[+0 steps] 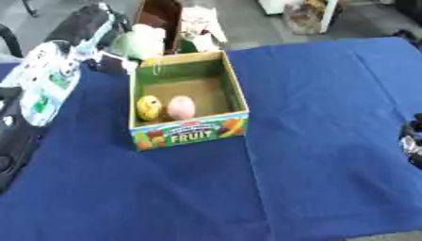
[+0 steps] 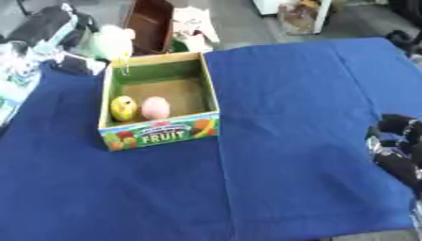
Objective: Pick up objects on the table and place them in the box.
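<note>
While the box (image 1: 188, 96) is sitting just left of centre on the blue cloth (image 1: 329, 141), a yellow fruit (image 1: 149, 108) and a pink fruit (image 1: 181, 107) are lying inside, touching; the right hand (image 2: 400, 146) is showing at the right edge, grip unclear.

Your right robot hand (image 2: 398, 146) is cut off by the picture's edge, its fingers too blurred to read

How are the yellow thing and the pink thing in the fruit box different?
The yellow thing is yellow with dark marks on it; the pink thing is plain pale pink. The yellow thing lies to the left, against the left wall of the box; the pink thing lies to its right, nearer the middle. Both are small, rounded, and rest side by side near the front wall.
</note>
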`<state>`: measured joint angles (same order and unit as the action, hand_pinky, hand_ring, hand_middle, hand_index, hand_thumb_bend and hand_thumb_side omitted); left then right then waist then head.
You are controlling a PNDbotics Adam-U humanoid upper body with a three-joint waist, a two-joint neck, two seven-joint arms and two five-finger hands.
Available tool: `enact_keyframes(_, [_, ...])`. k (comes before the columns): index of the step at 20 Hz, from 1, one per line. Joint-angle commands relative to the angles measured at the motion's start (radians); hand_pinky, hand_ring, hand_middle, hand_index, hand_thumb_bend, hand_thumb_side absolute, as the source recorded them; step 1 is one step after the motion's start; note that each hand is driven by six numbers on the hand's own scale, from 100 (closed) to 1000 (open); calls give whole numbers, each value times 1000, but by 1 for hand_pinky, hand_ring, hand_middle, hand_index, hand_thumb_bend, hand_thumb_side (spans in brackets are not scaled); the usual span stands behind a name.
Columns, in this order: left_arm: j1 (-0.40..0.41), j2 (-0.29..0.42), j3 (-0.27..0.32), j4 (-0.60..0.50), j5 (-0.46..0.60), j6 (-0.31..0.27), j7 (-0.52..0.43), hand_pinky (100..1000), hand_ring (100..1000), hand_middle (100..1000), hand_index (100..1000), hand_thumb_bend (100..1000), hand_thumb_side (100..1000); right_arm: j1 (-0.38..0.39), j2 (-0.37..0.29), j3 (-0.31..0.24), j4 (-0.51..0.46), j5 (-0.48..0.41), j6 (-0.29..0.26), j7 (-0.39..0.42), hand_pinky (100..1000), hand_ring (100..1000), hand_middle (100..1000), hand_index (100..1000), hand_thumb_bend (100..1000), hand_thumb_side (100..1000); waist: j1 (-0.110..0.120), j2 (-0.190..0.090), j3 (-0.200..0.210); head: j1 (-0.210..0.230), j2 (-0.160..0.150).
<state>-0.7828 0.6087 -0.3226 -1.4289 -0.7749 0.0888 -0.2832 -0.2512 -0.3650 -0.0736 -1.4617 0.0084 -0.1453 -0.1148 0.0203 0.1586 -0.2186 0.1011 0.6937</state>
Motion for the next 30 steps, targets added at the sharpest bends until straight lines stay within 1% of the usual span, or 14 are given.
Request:
enact_keyframes(1, [-13,28,-27,-19,19,-33,-52,516,269,234,416,368,168,-11,-21,-5,-9,2,-2,3,558,717,627,726,175,100,-2,-17,-1,2,-5])
enact_keyframes(5, [-9,11,-54,-7,48,-67,-103,523,303,271,446,445,166,-12,-19,-5,-9,1,-2,4,558,716,627,726,174,100,-2,-18,-1,4,-8])
enact_keyframes(6, [-7,6,-59,-5,54,-72,-112,535,351,327,495,552,163,-12,-19,-5,-9,1,-2,4,558,717,627,726,174,100,-3,-18,-1,2,-7])
enact_keyframes(8, [-3,-1,-63,-3,64,-81,-124,562,440,434,592,706,153,-12,-18,-4,-9,1,-2,5,558,717,627,726,175,100,-3,-16,0,2,-6])
enact_keyframes(9, [0,-3,-62,-4,70,-83,-125,576,467,466,631,746,146,-12,-18,-3,-9,1,-2,6,558,716,627,726,175,100,-3,-16,0,4,-7])
enact_keyframes(10, [3,-5,-61,-5,75,-84,-125,614,531,539,705,816,108,-11,-18,-3,-9,1,-2,6,558,716,627,726,174,100,-3,-16,0,4,-6])
enact_keyframes(13, [15,-8,-50,-11,89,-82,-113,668,613,638,791,781,100,-11,-18,-4,-9,1,-2,5,558,716,627,726,174,100,-3,-15,2,1,-6])
enact_keyframes(14, [21,-8,-46,-16,96,-80,-107,686,648,687,817,804,100,-12,-17,-4,-9,1,-2,6,558,716,627,726,174,100,-3,-15,2,2,-7])
enact_keyframes(16, [40,-7,-32,-39,119,-79,-90,704,681,727,845,867,201,-10,-16,-5,-9,0,-2,5,558,716,627,726,174,100,-3,-15,3,-2,-7])
enact_keyframes(20, [111,-3,44,-147,209,-38,15,690,651,696,827,916,287,-10,-17,-6,-8,-1,-2,4,558,716,627,726,174,100,-5,-13,9,-5,-8])
enact_keyframes(24, [211,-9,148,-278,377,23,190,667,616,654,795,875,253,-10,-19,-9,-9,-1,-3,1,558,716,627,726,174,100,-7,-11,20,-11,-8])
enact_keyframes(25, [235,-9,170,-305,421,33,230,664,613,652,792,758,275,-9,-19,-11,-9,-2,-3,0,557,716,626,726,181,100,-8,-12,22,-13,-9])
enact_keyframes(26, [257,-7,187,-328,456,40,262,664,613,649,792,864,236,-9,-19,-11,-9,-2,-2,-1,557,716,627,726,174,100,-8,-12,24,-14,-10])
enact_keyframes(30, [351,-16,264,-386,560,62,369,636,586,620,767,833,193,-9,-20,-13,-9,-2,-2,-2,558,716,627,726,174,100,-10,-11,33,-20,-10])
